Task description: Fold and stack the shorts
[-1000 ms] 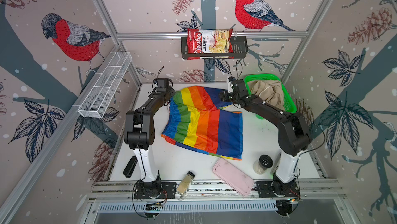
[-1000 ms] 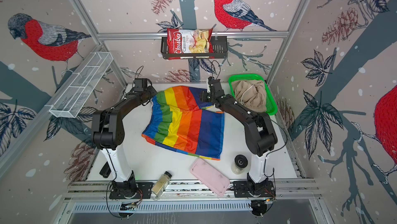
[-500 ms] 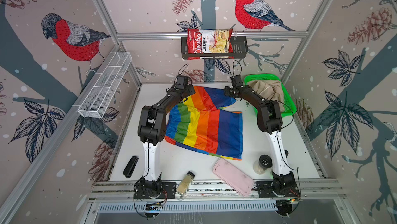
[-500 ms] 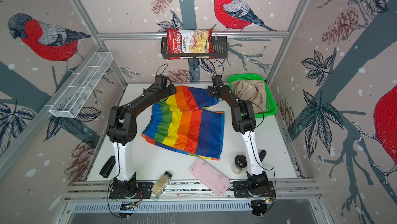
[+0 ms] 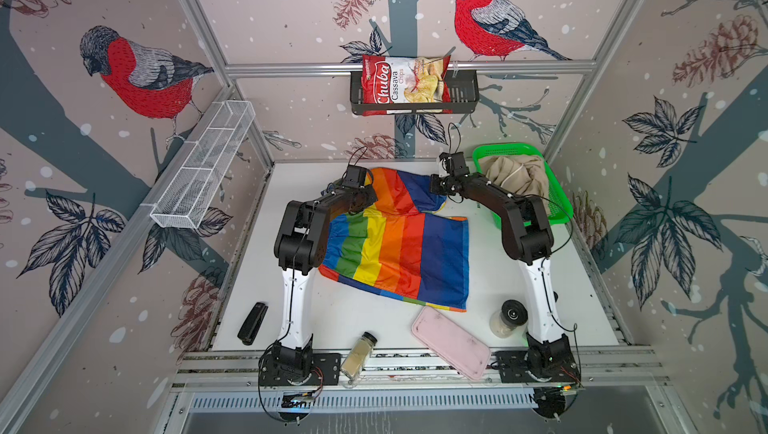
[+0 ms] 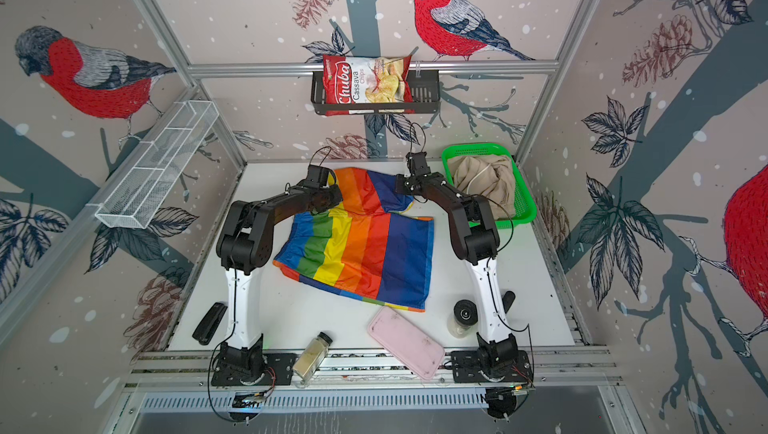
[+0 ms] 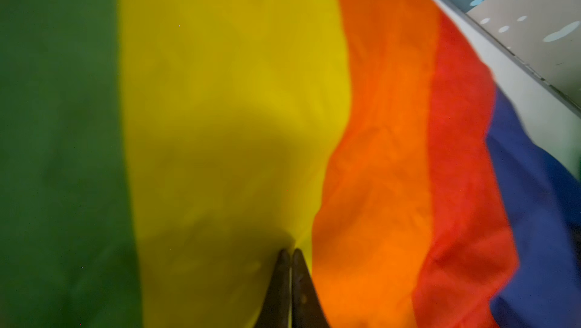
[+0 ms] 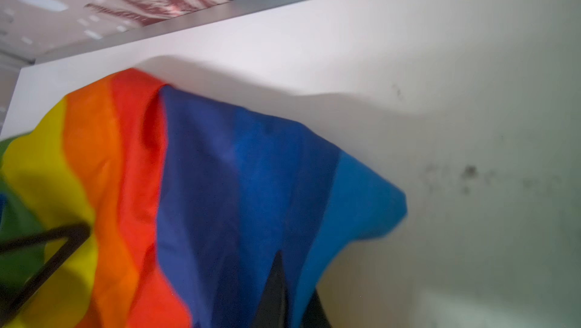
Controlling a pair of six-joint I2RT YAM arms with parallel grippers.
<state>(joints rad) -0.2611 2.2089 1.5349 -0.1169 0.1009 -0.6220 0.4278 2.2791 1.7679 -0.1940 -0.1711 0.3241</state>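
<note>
The rainbow shorts (image 5: 399,253) (image 6: 361,253) lie spread on the white table, their far part slightly raised and bunched between my two grippers. My left gripper (image 5: 368,201) (image 7: 290,252) is shut on the yellow stripe at the far left. On the far right, my right gripper (image 5: 435,190) (image 8: 279,257) is shut on the blue cloth, which drapes over its fingers. The beige shorts (image 5: 515,176) (image 6: 482,180) lie crumpled in the green basket (image 5: 561,215) at the back right, with a white cord across them.
Along the table's front stand a pink case (image 5: 451,342), a spice jar (image 5: 358,355) on its side, a black-lidded jar (image 5: 509,317) and a black stapler (image 5: 252,323). A white wire shelf (image 5: 203,170) hangs on the left wall. A chips bag (image 5: 405,80) sits in the back-wall rack.
Both grippers have gone from open to shut on the far edge of the rainbow shorts. Both arms have drawn in, and the far part of the cloth has lifted and bunched only a little.
</note>
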